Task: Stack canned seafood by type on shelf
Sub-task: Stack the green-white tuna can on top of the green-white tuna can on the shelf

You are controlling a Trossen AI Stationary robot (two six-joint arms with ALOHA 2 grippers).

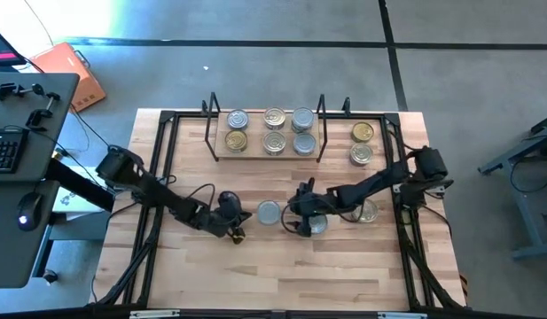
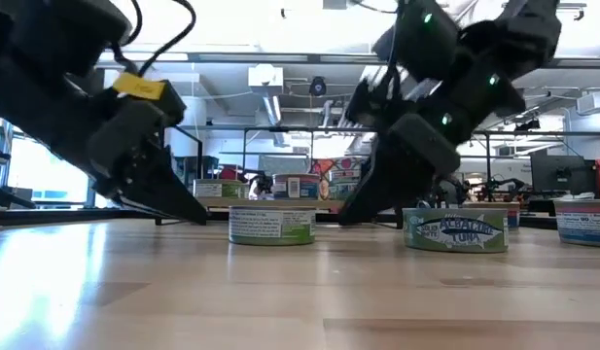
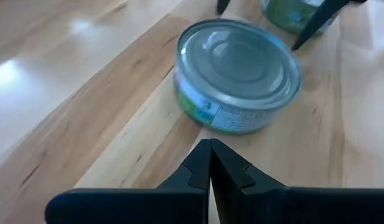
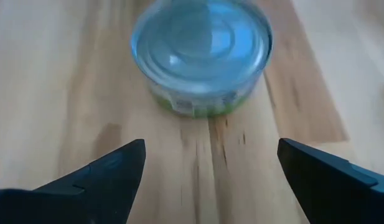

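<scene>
A silver-topped tin with a green label [image 1: 269, 213] stands on the tabletop between my two grippers; the low view [image 2: 270, 224] also shows it. My left gripper [image 3: 210, 144] is shut, and its tips are just short of this tin [image 3: 235, 74], on its left side. My right gripper [image 4: 210, 155] is open and low over the table on the tin's right side. That tin [image 4: 201, 53] lies ahead of its fingers, not between them. The shelf [image 1: 222, 152] at the far side carries several tins, silver-topped and gold-topped, on its board.
A blue-and-green labelled tin [image 2: 455, 231] stands right beside the right gripper [image 1: 316, 223]. A silver-topped tin [image 1: 369, 211] sits under the right arm. One gold-topped and one silver-topped tin stand right of the shelf. Black frame rails [image 1: 158, 177] run along the table's sides.
</scene>
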